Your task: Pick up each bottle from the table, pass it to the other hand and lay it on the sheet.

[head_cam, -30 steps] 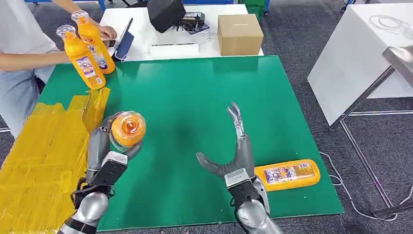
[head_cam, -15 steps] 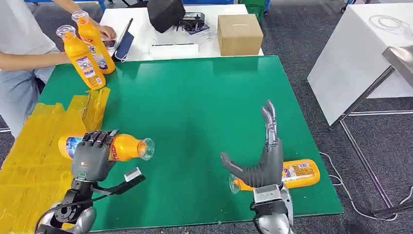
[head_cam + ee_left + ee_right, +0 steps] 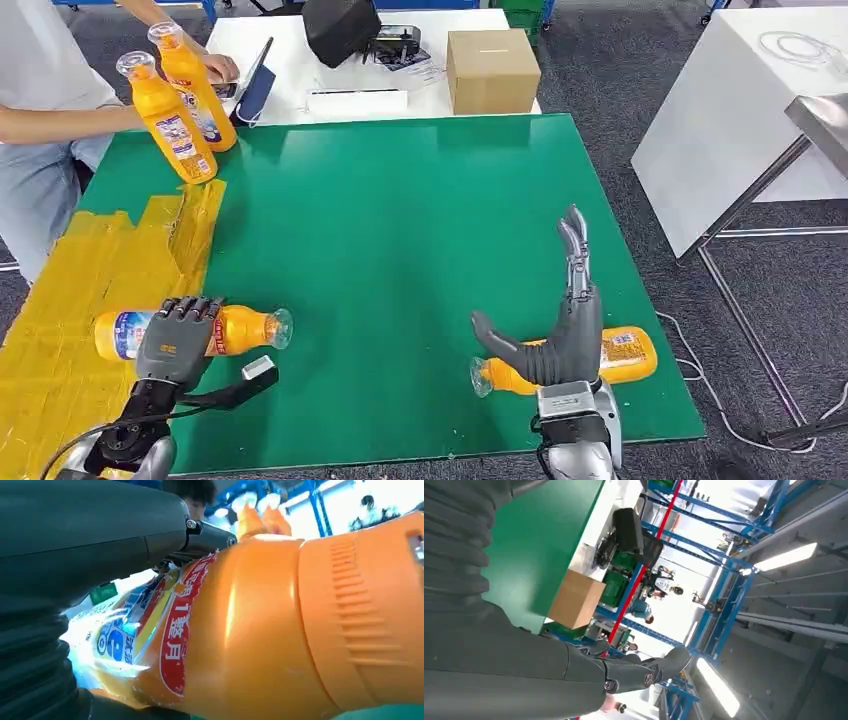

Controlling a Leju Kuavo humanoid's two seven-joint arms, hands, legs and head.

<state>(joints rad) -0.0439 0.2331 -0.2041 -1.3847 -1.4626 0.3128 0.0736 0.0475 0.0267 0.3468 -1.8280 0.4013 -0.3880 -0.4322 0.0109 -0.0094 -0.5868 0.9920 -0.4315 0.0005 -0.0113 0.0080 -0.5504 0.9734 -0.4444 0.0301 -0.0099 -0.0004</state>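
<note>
left hand [image 3: 180,338] gripping bottle [image 3: 245,328] lower left, lying crosswise, cap toward frame right, base over yellow sheet [image 3: 80,300], wrist view resolves its label [image 3: 175,630], right hand [image 3: 560,335] open above second bottle [image 3: 620,352] lower right

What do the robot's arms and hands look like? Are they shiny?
Yes, partly. Both arms are shiny silver metal with rounded joints near the bottom of the head view. The left hand is dark grey with blocky black fingers, and a thin black cable loops beside its wrist. The right hand is dark grey too, with long, thin, jointed fingers and a thick thumb. Up close, its wrist cover looks grey and ribbed.
</note>
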